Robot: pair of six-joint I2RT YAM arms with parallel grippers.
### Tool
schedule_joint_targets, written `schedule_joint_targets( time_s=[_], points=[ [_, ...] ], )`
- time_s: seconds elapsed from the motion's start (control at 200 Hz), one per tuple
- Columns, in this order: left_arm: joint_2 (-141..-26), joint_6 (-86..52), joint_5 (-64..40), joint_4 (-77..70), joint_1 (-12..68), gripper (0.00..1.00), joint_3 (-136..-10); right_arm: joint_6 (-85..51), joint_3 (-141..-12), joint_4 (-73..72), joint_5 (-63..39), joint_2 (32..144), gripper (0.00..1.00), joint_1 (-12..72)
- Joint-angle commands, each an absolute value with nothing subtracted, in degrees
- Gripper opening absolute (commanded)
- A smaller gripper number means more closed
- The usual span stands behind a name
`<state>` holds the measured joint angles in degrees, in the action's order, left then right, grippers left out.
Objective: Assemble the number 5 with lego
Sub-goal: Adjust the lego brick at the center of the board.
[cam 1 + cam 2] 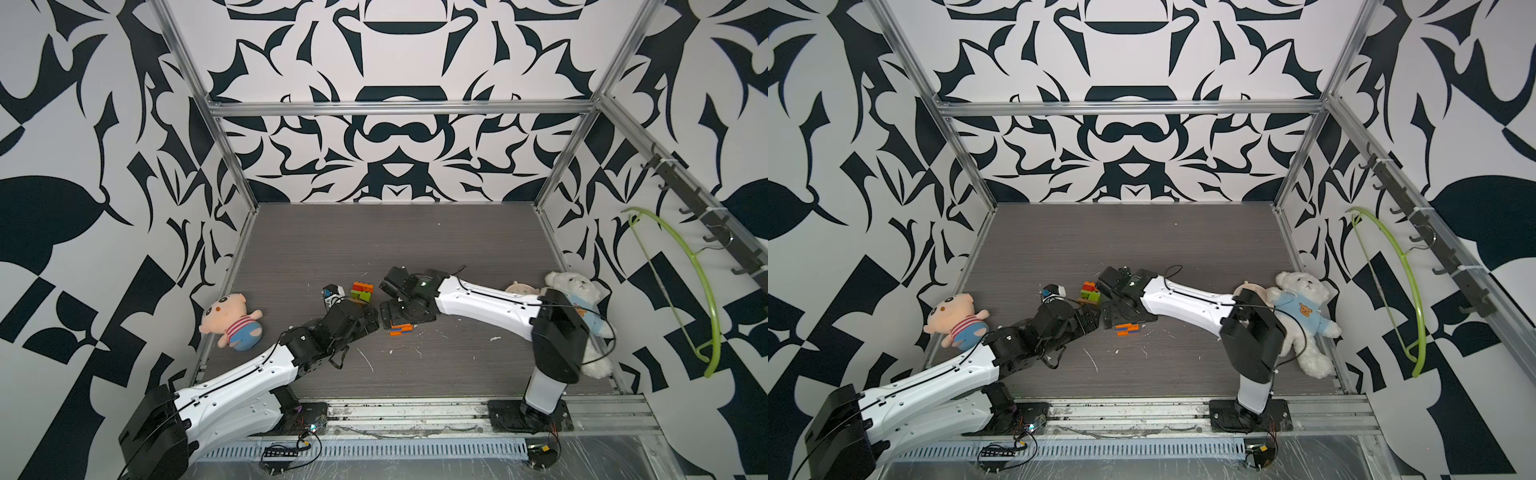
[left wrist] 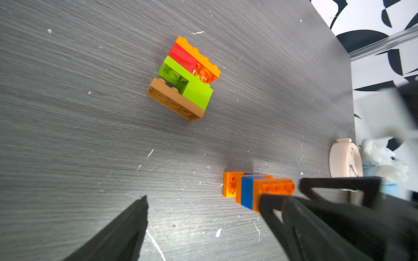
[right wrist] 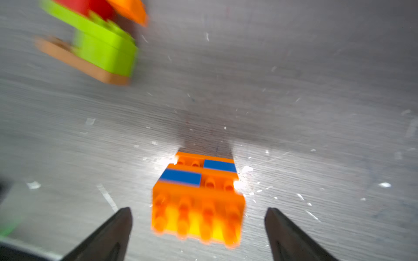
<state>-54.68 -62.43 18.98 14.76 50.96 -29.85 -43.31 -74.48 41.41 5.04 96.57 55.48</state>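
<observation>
Both my grippers are open and hold nothing: the right gripper [image 3: 199, 211] straddles the orange-blue stack [image 3: 196, 194] lying on the table [image 3: 316, 67], and the left gripper [image 2: 202, 198] hangs just beside it. I count two lego stacks, the mixed stack [image 2: 183, 79] near the first. There are also two plush toys, a pig [image 1: 230, 322] and a bear [image 1: 575, 291], and one clock [image 2: 343, 159].
</observation>
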Motion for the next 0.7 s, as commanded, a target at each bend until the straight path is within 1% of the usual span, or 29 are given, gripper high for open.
schedule_joint_targets(
  time_s=[0.0, 0.04, 0.14, 0.235, 0.35, 0.425, 0.5, 0.625, 0.695],
  points=[
    [-55.3, -60.56, 17.92, 14.18, 50.82, 0.99, -30.57, -37.24, -68.61, 34.19, 7.56, 87.53, 0.98, 53.99],
    [-55.77, -60.26, 17.46, 13.77, 50.89, 0.99, -30.88, -34.07, -65.7, 30.97, 7.58, 84.45, 0.96, 52.97],
    [-56.89, -59.94, 16.54, 12.62, 50.89, 0.99, -31.1, -23.93, -59.37, 23.35, 5.94, 78.48, 0.96, 49.98],
    [-57.8, -59.86, 15.79, 11.65, 50.89, 0.99, -31.11, -9.26, -55.6, 19.88, -1.49, 76.41, 0.96, 48.0],
    [-58.94, -59.78, 14.89, 11.01, 50.89, 0.99, -31.33, 4.75, -54.06, 20.41, -9.2, 76.68, 0.95, 47.64],
    [-59.34, -59.69, 14.48, 11.16, 50.89, 0.99, -31.63, 9.74, -53.17, 19.85, -11.6, 77.78, 0.94, 47.37],
    [-59.41, -59.75, 14.07, 11.15, 50.89, 0.99, -31.54, 14.65, -52.22, 19.06, -13.47, 78.65, 0.91, 47.31],
    [-59.41, -59.59, 13.98, 11.6, 50.89, 0.99, -31.43, 18.66, -49.12, 13.38, -14.0, 79.15, 0.89, 47.33],
    [-59.34, -59.52, 13.9, 11.84, 50.89, 0.99, -31.38, 19.15, -48.92, 11.55, -11.98, 80.48, 0.87, 47.32]
  ],
)
